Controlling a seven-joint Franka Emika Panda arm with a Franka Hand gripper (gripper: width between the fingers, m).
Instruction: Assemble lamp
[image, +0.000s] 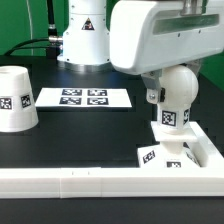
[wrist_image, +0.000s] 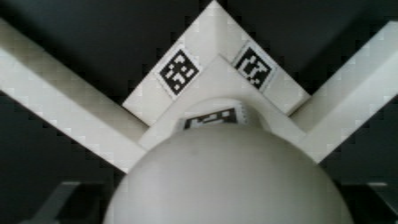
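Lamp's round-headed white plastic bulb (image: 176, 95) grasped in gripper (image: 170, 98) fingers, seated in top of white base (image: 168, 152) by long white rail (image: 100, 180). Keep vertical, centre, turn to screw in.

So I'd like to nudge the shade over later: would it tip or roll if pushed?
The shade stands apart on its wide open end, narrow end up, so a low push would probably slide it, not tip it. Its tapered round wall suggests that, once knocked over, it would likely roll in a curve. It looks like hollow white plastic, so probably light.
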